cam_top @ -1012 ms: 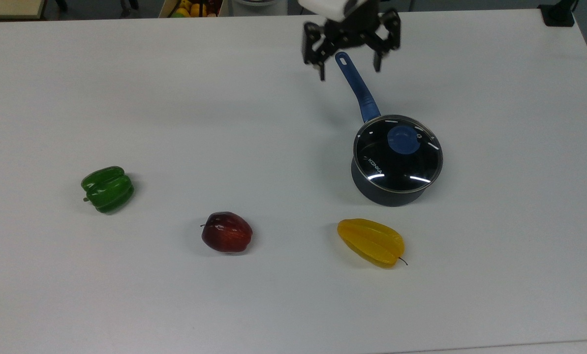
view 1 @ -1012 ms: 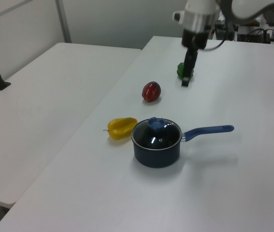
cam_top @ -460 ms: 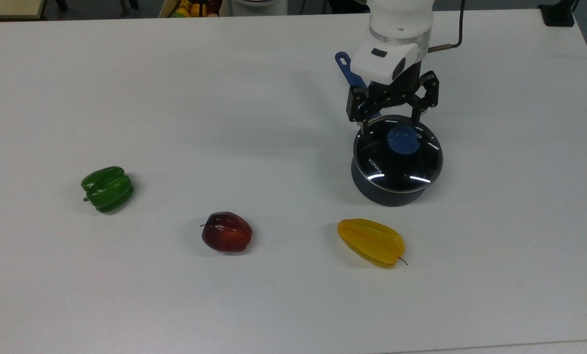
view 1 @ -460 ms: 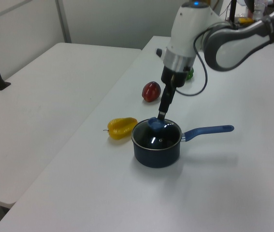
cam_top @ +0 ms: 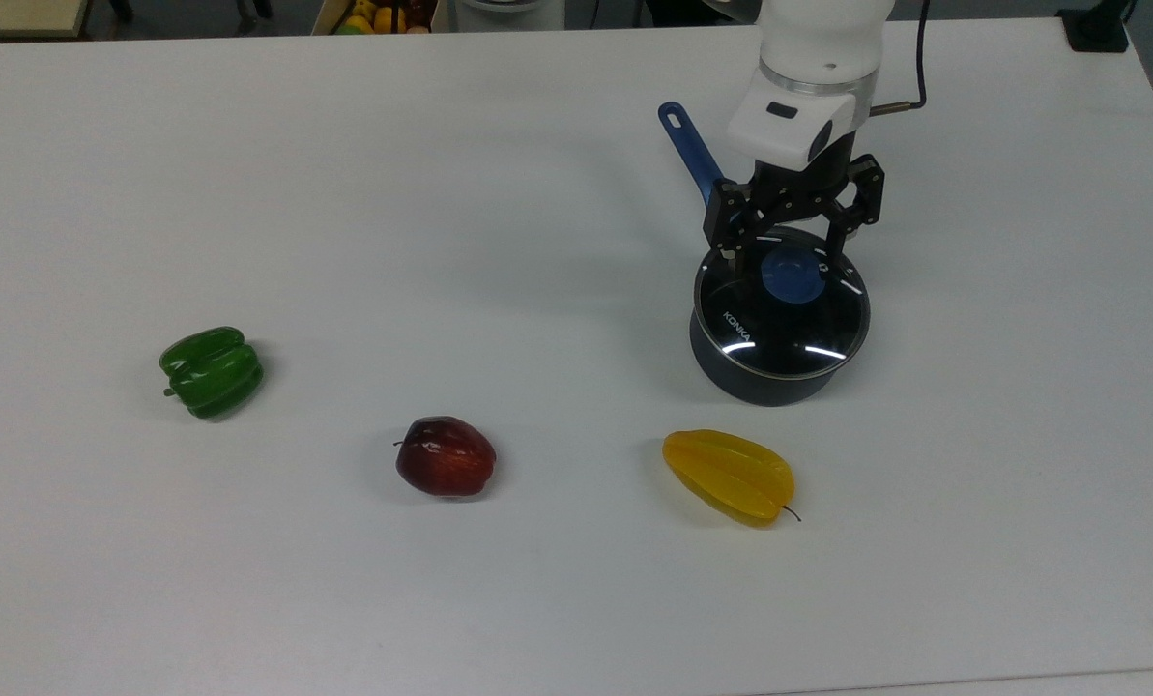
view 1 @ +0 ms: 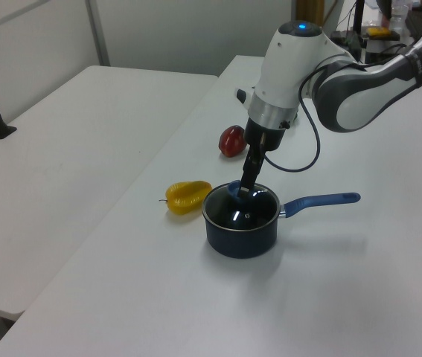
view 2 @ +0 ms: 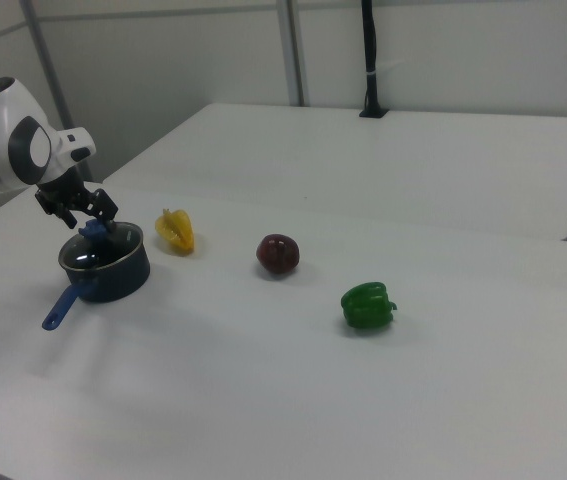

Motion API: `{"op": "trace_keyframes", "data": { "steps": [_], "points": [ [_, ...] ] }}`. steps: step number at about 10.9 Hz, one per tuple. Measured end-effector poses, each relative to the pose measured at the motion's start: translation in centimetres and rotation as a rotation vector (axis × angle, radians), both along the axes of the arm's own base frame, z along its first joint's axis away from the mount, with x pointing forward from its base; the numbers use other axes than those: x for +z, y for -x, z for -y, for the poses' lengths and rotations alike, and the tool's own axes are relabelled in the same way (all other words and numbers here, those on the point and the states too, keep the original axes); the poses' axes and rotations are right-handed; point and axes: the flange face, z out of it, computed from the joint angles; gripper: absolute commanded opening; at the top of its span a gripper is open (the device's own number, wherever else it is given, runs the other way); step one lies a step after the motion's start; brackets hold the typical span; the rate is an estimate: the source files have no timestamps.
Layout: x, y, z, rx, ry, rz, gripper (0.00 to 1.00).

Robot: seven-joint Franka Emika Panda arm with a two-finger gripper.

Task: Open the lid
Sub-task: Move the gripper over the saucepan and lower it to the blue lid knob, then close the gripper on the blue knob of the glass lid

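Over the lid (cam_top: 781, 309) on the saucepan (cam_top: 767, 379), jaws spread wide astride its blue knob (cam_top: 792, 274), holding nothing.

The lid (cam_top: 782, 309), a round clear glass disc with thin metal rim, blue centre knob and white "KONKA" lettering, lies flat and closed on its pan.

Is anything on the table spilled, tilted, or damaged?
Nothing stands out. The lid sits flat on the saucepan, the open end effector straddles its blue knob, and the three fruits lie apart, intact.
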Motion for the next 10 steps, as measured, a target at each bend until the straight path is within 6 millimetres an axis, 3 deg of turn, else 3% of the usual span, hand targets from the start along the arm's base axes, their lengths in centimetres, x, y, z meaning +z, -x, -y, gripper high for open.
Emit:
{"op": "trace_keyframes", "data": {
  "steps": [4,10],
  "points": [
    [-0.47,-0.03,-0.13,-0.002,0.025,0.01,0.82],
    [-0.4,0.37,-0.95,0.012,0.026,0.015,0.79]
  ]
}}
